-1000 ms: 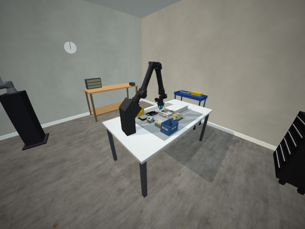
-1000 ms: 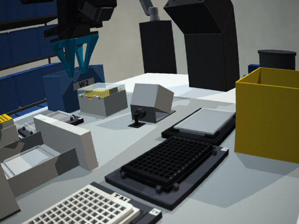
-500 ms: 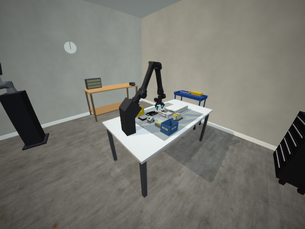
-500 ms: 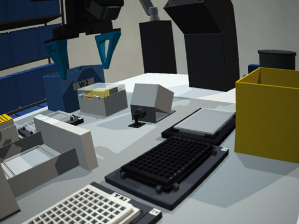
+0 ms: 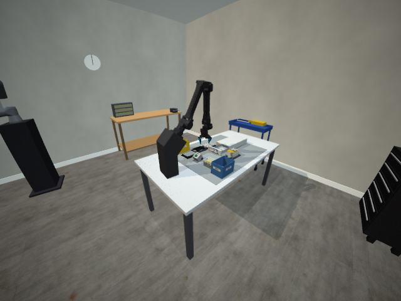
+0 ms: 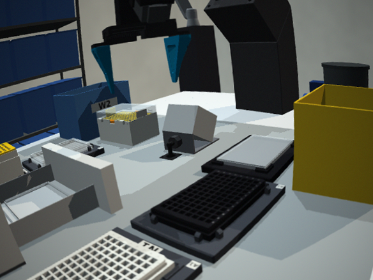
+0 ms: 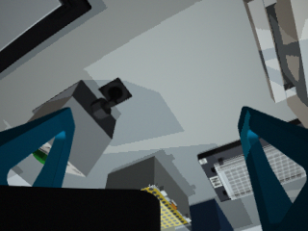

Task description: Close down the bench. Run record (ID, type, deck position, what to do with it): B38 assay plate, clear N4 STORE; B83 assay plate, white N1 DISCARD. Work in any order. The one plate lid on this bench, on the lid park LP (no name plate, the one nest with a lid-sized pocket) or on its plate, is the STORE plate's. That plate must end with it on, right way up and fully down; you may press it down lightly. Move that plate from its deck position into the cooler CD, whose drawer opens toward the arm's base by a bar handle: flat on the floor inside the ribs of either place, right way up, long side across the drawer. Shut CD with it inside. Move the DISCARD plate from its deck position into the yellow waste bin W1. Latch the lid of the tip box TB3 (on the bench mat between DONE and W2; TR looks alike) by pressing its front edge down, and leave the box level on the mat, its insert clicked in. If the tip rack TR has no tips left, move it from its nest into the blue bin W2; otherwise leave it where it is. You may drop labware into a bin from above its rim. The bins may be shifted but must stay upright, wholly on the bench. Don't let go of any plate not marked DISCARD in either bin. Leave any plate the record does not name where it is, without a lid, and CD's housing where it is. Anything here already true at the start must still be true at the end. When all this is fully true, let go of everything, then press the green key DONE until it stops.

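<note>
So over on the left of the exterior shot the cooler drawer (image 6: 52,207) is pulled out toward the base so a plate can go in flat, and the white plate (image 6: 96,274) sits bottom left on its nest waiting for the bin. My gripper (image 6: 139,64) hangs top centre with the fingers spread all the way and nothing in them, probably so I can straddle something wide. The lid (image 6: 257,152) lies flat in its park right of centre, the yellow bin (image 6: 339,147) at far right.
</note>
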`<state>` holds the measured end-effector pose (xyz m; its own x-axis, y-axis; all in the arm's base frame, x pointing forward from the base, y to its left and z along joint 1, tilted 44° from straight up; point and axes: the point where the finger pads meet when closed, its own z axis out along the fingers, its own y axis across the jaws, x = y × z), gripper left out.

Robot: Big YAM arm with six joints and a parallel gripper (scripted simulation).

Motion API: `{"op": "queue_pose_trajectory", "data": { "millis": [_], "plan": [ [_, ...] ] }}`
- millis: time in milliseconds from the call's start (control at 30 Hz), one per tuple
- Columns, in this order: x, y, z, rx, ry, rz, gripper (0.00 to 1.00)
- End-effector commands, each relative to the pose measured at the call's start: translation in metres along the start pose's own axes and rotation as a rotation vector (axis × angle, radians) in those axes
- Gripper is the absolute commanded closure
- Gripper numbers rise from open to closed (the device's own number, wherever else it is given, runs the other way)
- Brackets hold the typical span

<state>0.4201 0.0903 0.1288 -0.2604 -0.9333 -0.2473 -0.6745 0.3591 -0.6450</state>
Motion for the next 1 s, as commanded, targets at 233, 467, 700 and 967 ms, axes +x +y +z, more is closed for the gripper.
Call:
{"op": "queue_pose_trajectory", "data": {
  "millis": [233, 467, 700, 967],
  "plan": [
    [-0.015, 0.027, -0.004, 0.009, -0.023, 0.36, 0.0],
    [-0.021, 0.059, 0.001, -0.003, -0.012, 0.589, 0.0],
    [-0.026, 0.078, 0.001, -0.004, -0.011, 0.755, 0.0],
    [-0.035, 0.109, 0.0, -0.005, -0.01, 1.021, 0.0]
  ]
}}
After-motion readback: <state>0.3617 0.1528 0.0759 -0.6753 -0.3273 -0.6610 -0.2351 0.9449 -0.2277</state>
